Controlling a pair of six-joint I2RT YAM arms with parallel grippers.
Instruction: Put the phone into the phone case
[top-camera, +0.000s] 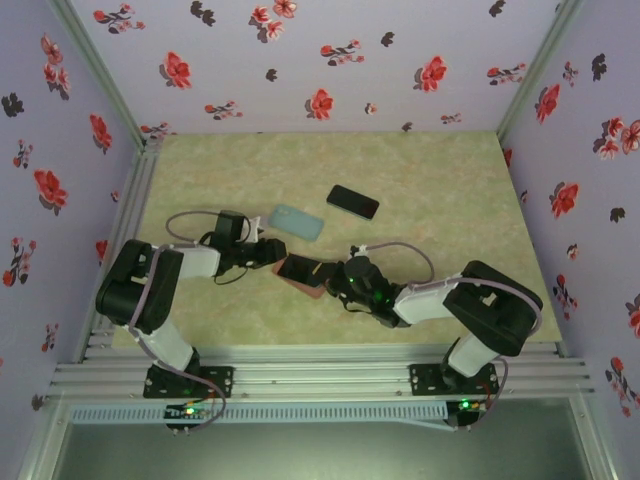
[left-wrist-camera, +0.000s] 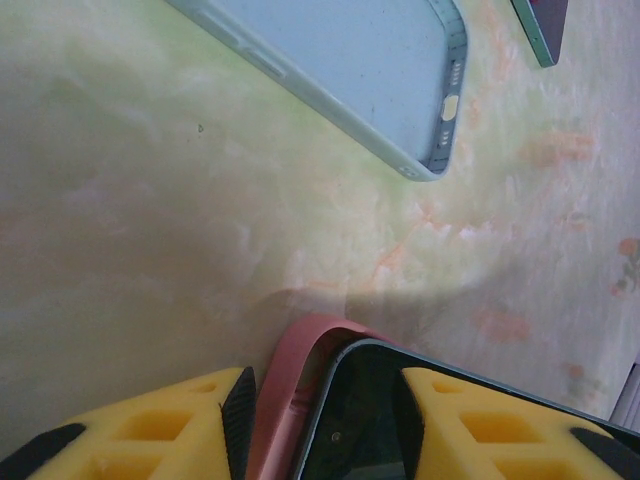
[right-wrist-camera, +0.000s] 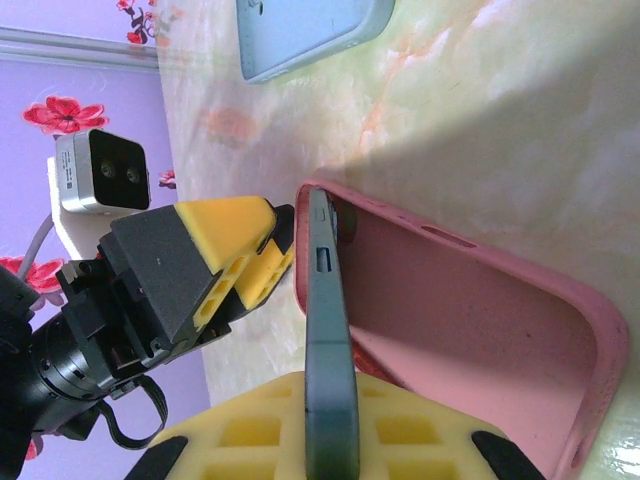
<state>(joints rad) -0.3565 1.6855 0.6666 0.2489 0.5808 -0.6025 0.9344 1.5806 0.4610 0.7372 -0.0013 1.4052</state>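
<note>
Phone (right-wrist-camera: 330, 330): edge-on in right claw (right-wrist-camera: 335, 440), end cropped | pink case (right-wrist-camera: 470, 330): cropped

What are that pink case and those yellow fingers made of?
Pink case: likely soft silicone or rubber, judging by its matte surface and thick rounded lip. Fingers: seemingly hard printed plastic, matte yellow, with open ribbed cells.
</note>
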